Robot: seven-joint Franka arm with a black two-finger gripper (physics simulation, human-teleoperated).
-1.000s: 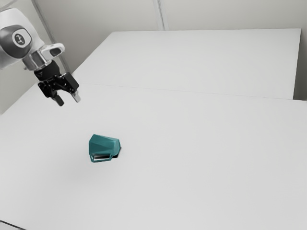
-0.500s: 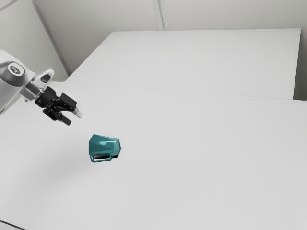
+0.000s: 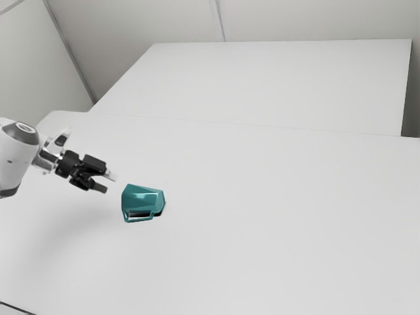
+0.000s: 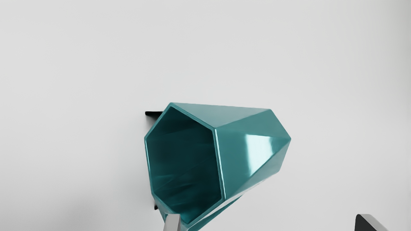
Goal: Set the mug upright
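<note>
- Can see the teal mug (image 3: 143, 200) lying on its side on the counter (image 3: 262, 230).
- Can see the tool (image 3: 107, 183) near the mug, on the side toward the exterior view's left, reaching in on the white arm (image 3: 16, 157).
- Spread wide apart at the tool, with 2 fingers (image 4: 369, 223) and a broad gap between them.
- Turned with its mouth (image 4: 186, 166) toward the tool and its narrower base away, toward the exterior view's right.
- Lying mostly out beyond the 2 fingertips in the wrist view, much closer to 1 of them than to the other, with that 1 partly covering the edge of the mug.
- Separated from the tool by a small stretch of counter in the exterior view.
- Carrying its handle (image 3: 139, 220) on the side toward the exterior camera, low by the counter.
</note>
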